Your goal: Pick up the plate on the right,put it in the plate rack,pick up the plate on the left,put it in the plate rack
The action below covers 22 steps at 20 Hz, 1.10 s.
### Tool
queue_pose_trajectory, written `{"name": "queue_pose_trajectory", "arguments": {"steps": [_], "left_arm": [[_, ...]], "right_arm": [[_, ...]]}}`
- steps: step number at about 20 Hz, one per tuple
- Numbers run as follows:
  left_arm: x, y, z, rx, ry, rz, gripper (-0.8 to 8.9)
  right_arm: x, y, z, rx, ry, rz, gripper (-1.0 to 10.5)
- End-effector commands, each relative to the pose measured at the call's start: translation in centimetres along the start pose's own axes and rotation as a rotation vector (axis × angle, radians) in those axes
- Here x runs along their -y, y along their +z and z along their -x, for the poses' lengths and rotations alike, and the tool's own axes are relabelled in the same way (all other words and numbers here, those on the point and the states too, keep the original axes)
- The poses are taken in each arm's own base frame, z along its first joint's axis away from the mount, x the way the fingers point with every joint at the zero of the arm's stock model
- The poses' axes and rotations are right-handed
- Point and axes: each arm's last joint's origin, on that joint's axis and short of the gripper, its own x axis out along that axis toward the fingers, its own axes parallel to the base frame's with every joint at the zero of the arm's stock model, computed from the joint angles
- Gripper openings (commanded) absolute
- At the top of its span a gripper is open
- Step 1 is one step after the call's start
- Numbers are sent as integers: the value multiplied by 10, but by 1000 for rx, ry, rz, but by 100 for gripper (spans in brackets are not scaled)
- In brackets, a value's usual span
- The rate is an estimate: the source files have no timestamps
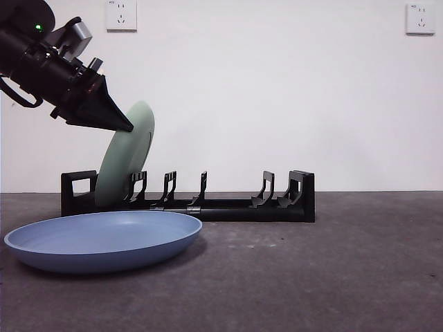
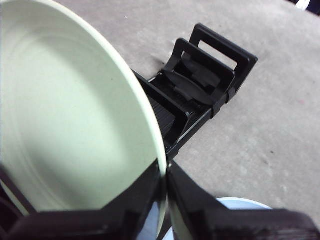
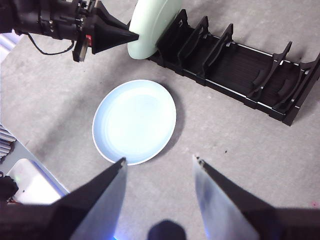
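Left gripper (image 1: 128,126): its 2 jaws are pinched tight on the upper rim of the green plate (image 1: 126,155), coming in from the upper left of the front view.
Green plate: stands on edge, tilted, with its lower part set in the rack (image 1: 228,207) at the end block on the front view's left; its rim is still in the jaws.
Rack: long, black, lying across the grey table (image 1: 332,277) behind the blue plate (image 1: 104,238).
Blue plate: flat on the table, just in front of the rack's left end, apart from both grippers.
Right gripper (image 3: 159,161): high above the table, jaws part open, holding nothing.
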Motion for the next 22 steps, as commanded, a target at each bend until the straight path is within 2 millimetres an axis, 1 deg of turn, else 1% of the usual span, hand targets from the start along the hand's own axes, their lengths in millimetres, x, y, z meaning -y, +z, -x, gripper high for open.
{"name": "queue_pose_trajectory", "arguments": {"steps": [1,2,4,5,10,13,15,17,19,22], "left_arm": [[1,-1,-4,-12,10,-32,11],[1,-1,-4,-13,8,-30,23],[1,-2,-4,-18,7,-26,133],[1,-2,-4,-20,6,-22,170],[3,-3,-3,-35,-13,-3,172],[7,1,3,-32,-14,5,196],[13,9,13,-16,-9,-8,196],[22,20,29,18,3,-36,196],[34,31,48,58,15,-68,196],[61,45,86,99,32,-121,198]], "right_arm": [[2,-1,-5,-13,-1,7,225],[2,-1,-5,-15,-1,6,225],[2,-1,-5,-17,-1,7,225],[2,-1,-5,-18,-1,13,225],[2,-1,-5,-19,-1,15,225],[2,-1,-5,-20,-1,15,225],[2,-1,-5,-19,-1,22,225],[2,-1,-6,-20,-1,22,225],[3,0,-6,-18,-1,24,225],[3,1,-7,-10,-1,27,225]]}}
